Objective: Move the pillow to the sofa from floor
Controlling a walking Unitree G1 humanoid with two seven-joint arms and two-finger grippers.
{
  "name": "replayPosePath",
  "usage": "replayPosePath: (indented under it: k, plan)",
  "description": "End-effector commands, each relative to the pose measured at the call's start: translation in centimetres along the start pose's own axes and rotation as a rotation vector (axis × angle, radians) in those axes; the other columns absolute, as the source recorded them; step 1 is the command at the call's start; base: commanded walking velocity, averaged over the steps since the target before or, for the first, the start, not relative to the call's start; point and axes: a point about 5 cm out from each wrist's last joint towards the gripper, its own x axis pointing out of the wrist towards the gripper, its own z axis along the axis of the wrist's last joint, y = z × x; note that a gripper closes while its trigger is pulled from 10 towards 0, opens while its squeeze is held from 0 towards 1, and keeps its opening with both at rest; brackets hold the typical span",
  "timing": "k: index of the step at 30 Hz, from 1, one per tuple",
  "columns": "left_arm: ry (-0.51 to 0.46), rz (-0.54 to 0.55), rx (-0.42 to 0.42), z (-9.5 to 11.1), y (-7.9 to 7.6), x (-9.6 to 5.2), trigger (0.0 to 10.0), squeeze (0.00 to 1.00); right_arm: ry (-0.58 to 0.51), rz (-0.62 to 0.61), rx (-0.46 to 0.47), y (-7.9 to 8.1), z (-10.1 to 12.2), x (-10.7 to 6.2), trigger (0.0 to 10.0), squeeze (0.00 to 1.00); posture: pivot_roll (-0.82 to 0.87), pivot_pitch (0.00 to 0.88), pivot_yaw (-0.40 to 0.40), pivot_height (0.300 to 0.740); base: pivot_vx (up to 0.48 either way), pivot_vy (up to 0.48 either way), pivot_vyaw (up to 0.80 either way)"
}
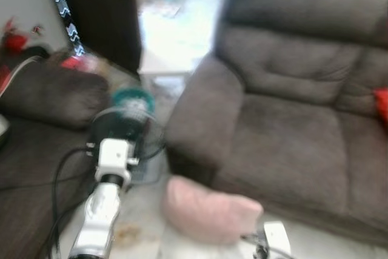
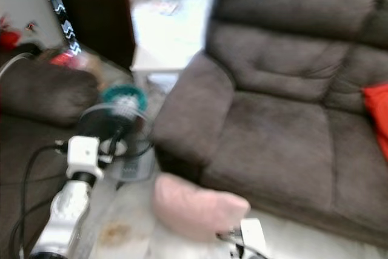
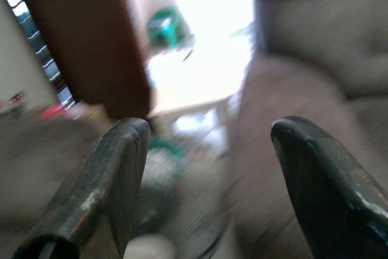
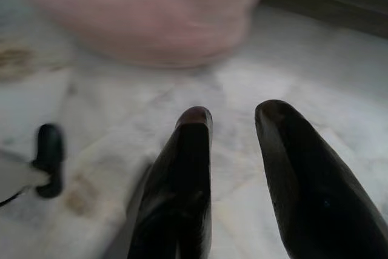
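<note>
on the pale floor [image 4: 182, 89], just before the grey sofa [image 1: 291, 131], lies the pink pillow [image 1: 209, 210]. right gripper [image 4: 233, 116] hovers near it, 2 fingers slightly apart, holding nothing. left gripper [image 3: 209, 134] is raised, fingers wide apart, beside a fan [image 1: 124, 119].

Pillow [image 1: 209, 209] pale pink. Sofa [image 1: 291, 119] dk grey-brown. Cushion [image 2: 377, 116] at right edge red. Fan [image 1: 130, 116] black. Floor [image 4: 339, 77] whitish marble, brown stains. Pincer fingers [image 4: 182, 180] black.
</note>
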Motion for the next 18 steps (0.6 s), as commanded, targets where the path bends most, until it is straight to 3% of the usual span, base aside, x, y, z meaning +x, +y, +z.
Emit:
replayPosePath:
  k: [1, 6, 9, 12, 18]
  plan:
    - [0.008, -0.031, -0.010, -0.1, -0.8, -0.1, 10.0, 0.00, 0.019, -0.021, 0.002, -0.7, -0.3, -0.1, 10.0, 0.00, 0.19, 0.033, -0.059, 0.740, 0.412, 0.000, 0.00]
    - [0.049, -0.154, -0.054, -0.7, -1.8, -0.2, 10.0, 0.00, 0.036, -0.040, -0.009, -0.8, -0.4, -0.1, 10.0, 0.00, 0.20, 0.041, -0.060, 0.740, 0.188, 0.000, 0.00]
    - [0.100, -0.202, -0.043, -1.5, -2.2, -0.6, 10.0, 0.00, 0.035, -0.036, 0.009, -0.8, -0.4, -0.1, 10.0, 0.00, 0.20, 0.042, -0.060, 0.740, 0.000, 0.000, -0.77]
    - [0.113, -0.150, -0.035, -2.0, -1.6, -0.9, 10.0, 0.00, 0.017, -0.032, 0.010, -0.8, -0.3, -0.1, 10.0, 0.00, 0.19, 0.045, -0.059, 0.740, 0.000, 0.000, -0.70]
    - [0.083, -0.077, -0.023, -1.6, -1.0, -0.9, 10.0, 0.00, 0.004, -0.027, 0.030, -0.8, -0.2, -0.1, 10.0, 0.00, 0.19, 0.050, -0.061, 0.740, 0.000, 0.000, 0.00]
